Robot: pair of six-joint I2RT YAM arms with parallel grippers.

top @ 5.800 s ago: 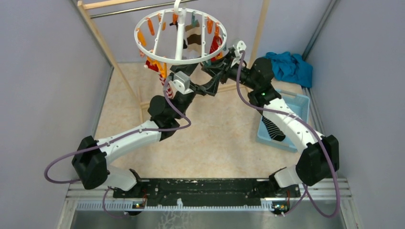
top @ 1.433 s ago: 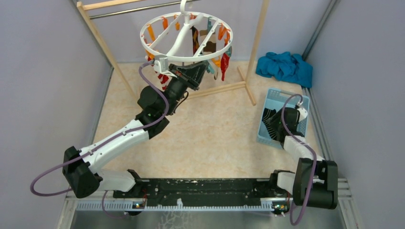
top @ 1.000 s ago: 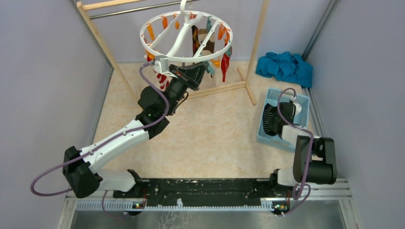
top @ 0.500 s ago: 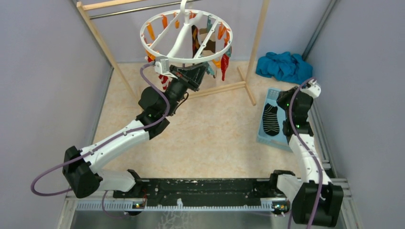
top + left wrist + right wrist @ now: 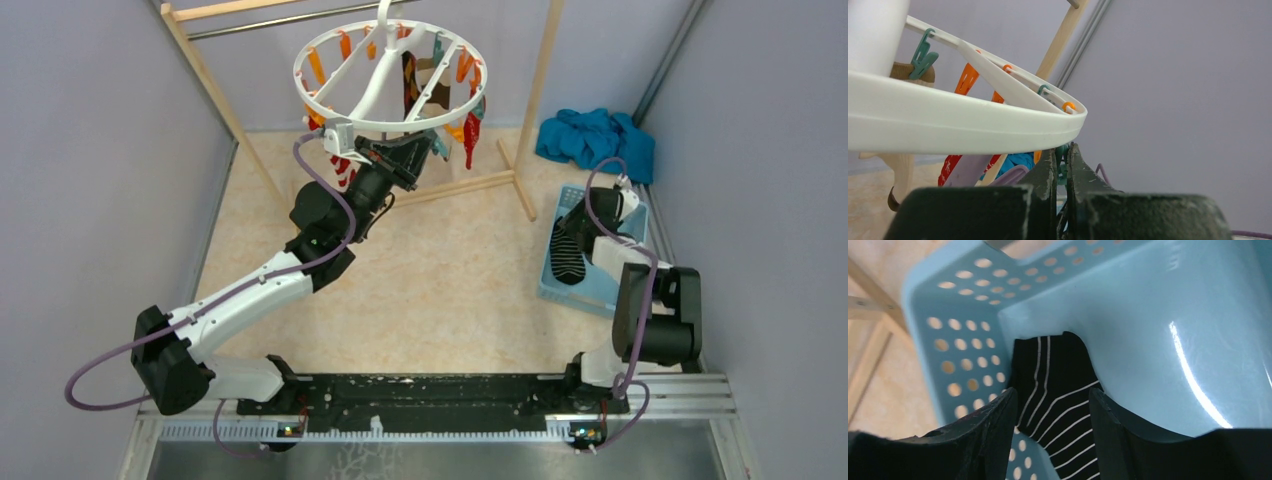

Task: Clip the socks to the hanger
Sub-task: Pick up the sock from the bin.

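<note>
The hanger, a white ring with orange and teal clips, hangs from the rod at the back. On it hang a red patterned sock, a red-and-white striped sock and a dark one. My left gripper reaches up under the ring's near right rim. In the left wrist view it is shut on a teal clip. A black sock with thin white stripes lies in the blue basket. My right gripper hovers open over this sock, one finger on either side.
A wooden rack with a metal rod carries the hanger; its foot bar crosses the floor behind the left arm. A teal-blue cloth heap lies at the back right, just beyond the basket. Grey walls close in both sides.
The right arm has folded back and brought its gripper down over the striped sock in the basket, and its jaws have opened. The left gripper has turned and shut, and the hanger has swung a little to the right.
</note>
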